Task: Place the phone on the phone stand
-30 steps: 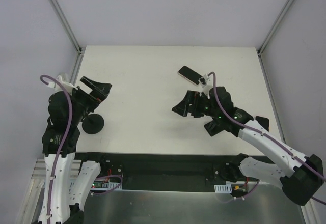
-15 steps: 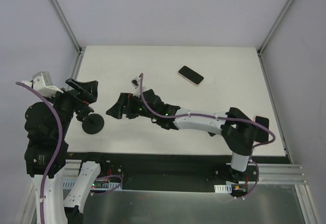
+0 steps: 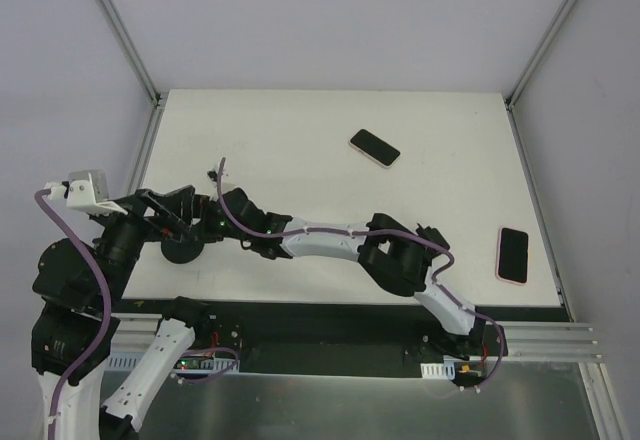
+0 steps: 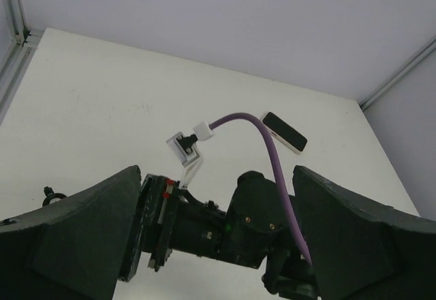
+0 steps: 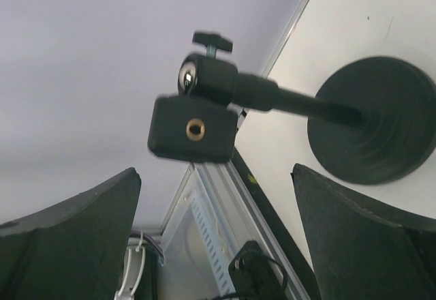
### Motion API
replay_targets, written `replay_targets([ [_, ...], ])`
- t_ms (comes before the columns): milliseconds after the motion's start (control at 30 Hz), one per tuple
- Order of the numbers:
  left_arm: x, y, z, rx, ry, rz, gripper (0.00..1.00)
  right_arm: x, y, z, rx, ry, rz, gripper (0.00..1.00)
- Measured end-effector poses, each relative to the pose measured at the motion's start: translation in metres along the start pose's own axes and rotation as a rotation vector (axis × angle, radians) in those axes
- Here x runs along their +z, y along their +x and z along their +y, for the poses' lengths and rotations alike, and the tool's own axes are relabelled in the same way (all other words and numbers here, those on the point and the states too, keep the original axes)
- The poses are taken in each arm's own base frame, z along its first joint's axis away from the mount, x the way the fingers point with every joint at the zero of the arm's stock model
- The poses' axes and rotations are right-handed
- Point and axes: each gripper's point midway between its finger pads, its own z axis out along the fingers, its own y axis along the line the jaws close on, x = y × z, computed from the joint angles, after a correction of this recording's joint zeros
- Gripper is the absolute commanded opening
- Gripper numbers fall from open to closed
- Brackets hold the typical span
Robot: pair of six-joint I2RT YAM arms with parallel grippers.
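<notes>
A black phone with a pale rim lies flat at the back middle of the white table; it also shows in the left wrist view. The black phone stand sits at the front left. In the right wrist view I see its round base, its stem and its tilted head plate. My right gripper is open and empty, stretched far left beside the stand. My left gripper is open and empty, right over the stand, facing the right arm's wrist.
A second black phone with a pink rim lies at the table's front right edge. The right arm lies low across the front of the table. Grey walls and a metal frame enclose the table.
My right arm has swept left across the table from near the back phone to the stand. My left arm has drawn back and risen. The phone at the front right has come into view.
</notes>
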Motion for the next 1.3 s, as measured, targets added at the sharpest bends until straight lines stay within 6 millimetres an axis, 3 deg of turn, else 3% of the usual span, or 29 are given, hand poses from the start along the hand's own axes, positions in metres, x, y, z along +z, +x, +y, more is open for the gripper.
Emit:
replay_targets([
  [100,-0.001,0.008,-0.001,0.003,0.018,0.023,0.91,0.011,-0.009,-0.001,0.01,-0.007,-0.002,0.99],
  [167,-0.001,0.013,-0.002,0.005,0.032,0.04,0.92,0.017,-0.019,0.002,0.021,-0.012,-0.009,0.85],
  [333,-0.005,0.015,-0.004,0.005,0.054,0.046,0.91,0.026,-0.03,0.013,0.058,-0.043,-0.02,0.61],
  [533,-0.008,0.018,-0.003,0.007,0.052,0.056,0.92,0.028,-0.023,0.014,0.142,-0.053,0.008,0.32],
  [567,-0.008,0.018,-0.003,0.008,0.052,0.057,0.92,0.028,-0.022,0.014,0.157,-0.056,0.01,0.21],
  [667,-0.008,0.018,-0.002,0.007,0.051,0.056,0.92,0.028,-0.022,0.012,0.181,-0.072,0.007,0.01],
  [767,-0.008,0.019,-0.003,0.003,0.051,0.058,0.93,0.017,-0.024,0.008,0.181,-0.086,0.006,0.01],
  [900,-0.006,0.021,-0.002,0.002,0.049,0.066,0.97,-0.025,-0.036,-0.008,0.143,-0.037,0.003,0.01],
  [1167,0.004,0.033,0.004,0.026,0.022,0.097,0.98,-0.163,-0.101,-0.087,0.099,0.178,-0.153,0.01],
  [1300,0.018,0.049,0.003,0.023,0.022,0.151,0.99,-0.207,-0.114,-0.108,0.103,0.232,-0.229,0.01],
])
